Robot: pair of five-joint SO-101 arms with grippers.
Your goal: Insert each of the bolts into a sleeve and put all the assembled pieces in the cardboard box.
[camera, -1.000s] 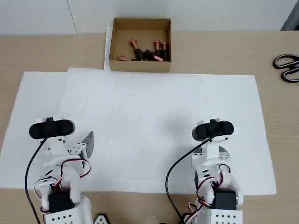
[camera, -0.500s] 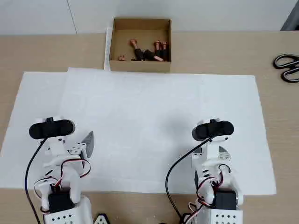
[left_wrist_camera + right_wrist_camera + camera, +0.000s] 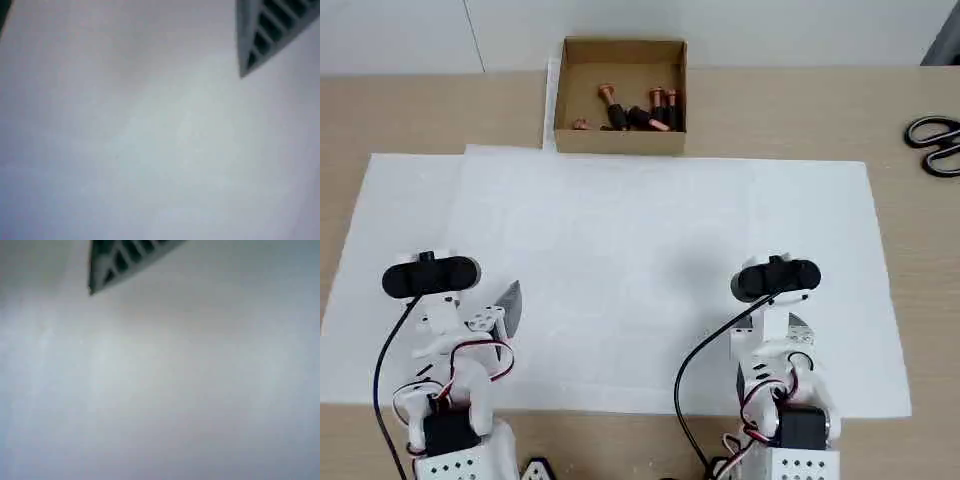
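Cardboard box [image 3: 620,140]: one, at the far edge of the table [image 3: 420,110].
Assembled pieces [image 3: 638,117]: about five in the box, copper bolts in black sleeves, bunched too closely for an exact count.
Arms [image 3: 448,330] [image 3: 775,335]: two, at the near edge.
Scissors [image 3: 932,145]: one pair, at the right edge.
White sheet [image 3: 620,260]: one.

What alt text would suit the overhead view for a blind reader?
An open brown cardboard box holding several copper-and-black bolt pieces sits by the far edge of a white sheet. Two white robot arms rest at its near edge, black scissors far right.
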